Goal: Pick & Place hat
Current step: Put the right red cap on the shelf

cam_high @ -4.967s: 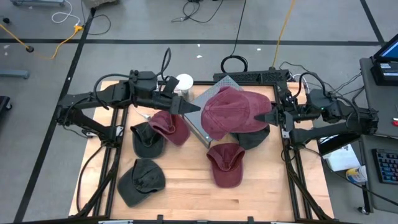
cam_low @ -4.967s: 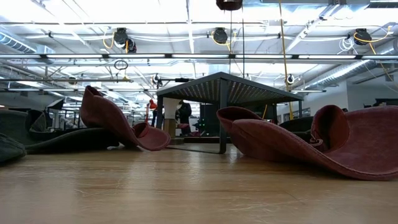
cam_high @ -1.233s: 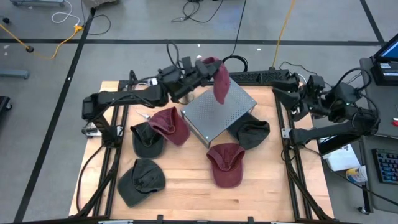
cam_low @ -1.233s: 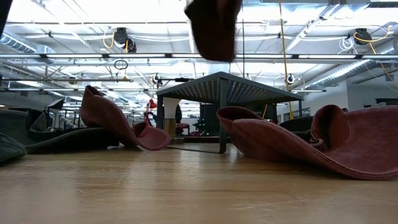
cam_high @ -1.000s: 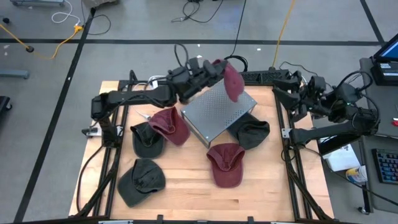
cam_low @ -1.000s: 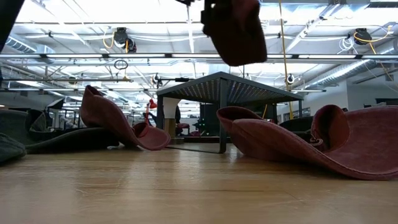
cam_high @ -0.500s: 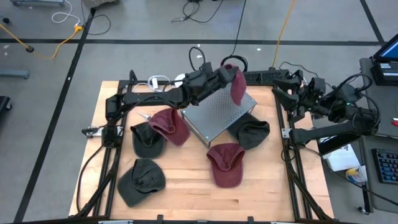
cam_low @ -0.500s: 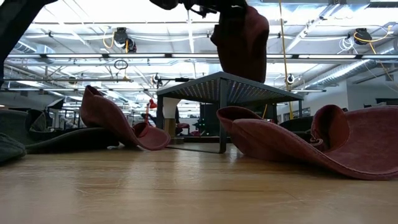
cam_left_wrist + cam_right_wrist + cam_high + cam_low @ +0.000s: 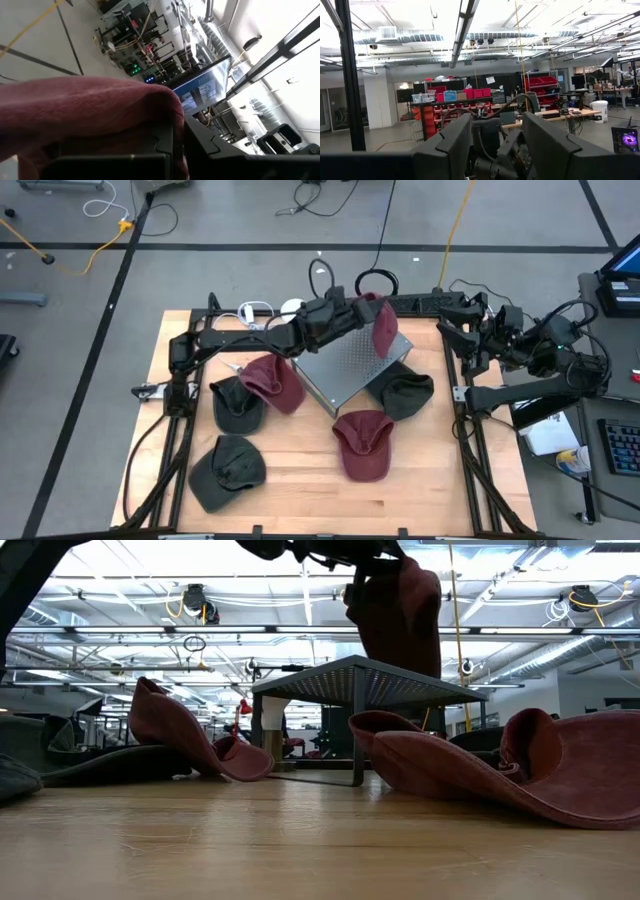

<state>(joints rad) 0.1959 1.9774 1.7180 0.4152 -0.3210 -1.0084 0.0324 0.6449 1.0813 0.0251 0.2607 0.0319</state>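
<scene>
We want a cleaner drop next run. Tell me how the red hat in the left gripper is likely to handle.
The red hat hangs limp from the shut left gripper, so it is probably floppy cloth. It likely weighs little, as a pinch at one edge carries it. Released over the metal stand, it may land crumpled rather than flat.

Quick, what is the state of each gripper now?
Left gripper: shut on the red hat, above the metal stand.
Right gripper: open, holding nothing.
</scene>
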